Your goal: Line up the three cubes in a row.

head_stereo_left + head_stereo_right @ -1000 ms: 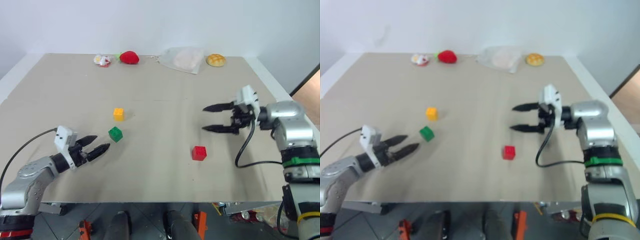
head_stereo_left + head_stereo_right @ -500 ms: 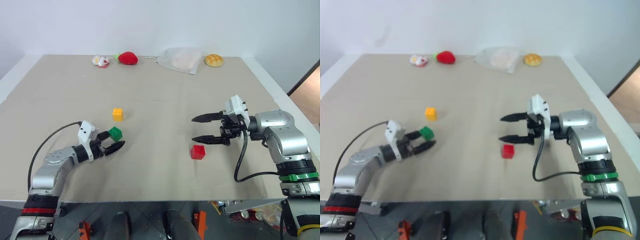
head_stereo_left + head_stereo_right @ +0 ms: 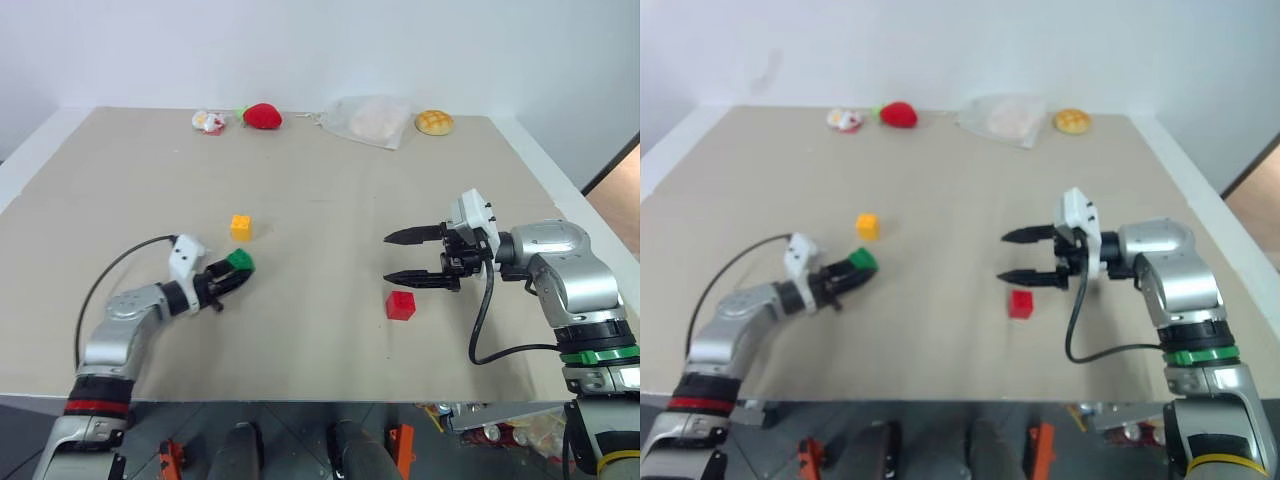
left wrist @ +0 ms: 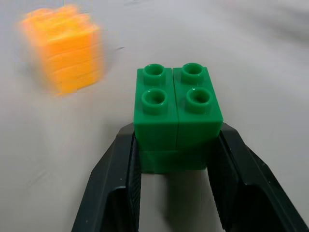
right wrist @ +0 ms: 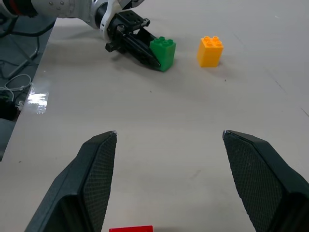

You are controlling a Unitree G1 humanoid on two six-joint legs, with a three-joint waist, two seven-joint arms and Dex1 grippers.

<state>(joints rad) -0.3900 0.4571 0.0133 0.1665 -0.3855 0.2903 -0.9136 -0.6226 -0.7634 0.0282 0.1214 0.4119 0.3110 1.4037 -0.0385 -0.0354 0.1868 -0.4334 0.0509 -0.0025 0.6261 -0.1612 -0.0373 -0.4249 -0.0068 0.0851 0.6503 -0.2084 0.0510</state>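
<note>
The green cube (image 3: 240, 261) rests on the table at the left, clamped between the two black fingers of my left gripper (image 3: 233, 274), which is shut on it; the left wrist view shows its studded top (image 4: 177, 104) between the pads. The yellow-orange cube (image 3: 240, 227) stands just beyond it, a short gap away. Right of centre lies the red cube (image 3: 401, 305), free on the table. My right gripper (image 3: 408, 258) hovers open just beyond and above the red cube, fingers pointing left, nothing between them.
Along the table's far edge lie a red plush strawberry (image 3: 262, 115), a small white-and-red item (image 3: 207, 122), a clear plastic bag (image 3: 365, 120) and a round bun (image 3: 433, 122). The beige tabletop (image 3: 320, 200) ends at a near edge close below both arms.
My left gripper slid right and forward to the green cube and shut on it. The right gripper came in toward the red cube early on and has held still, open, since.
</note>
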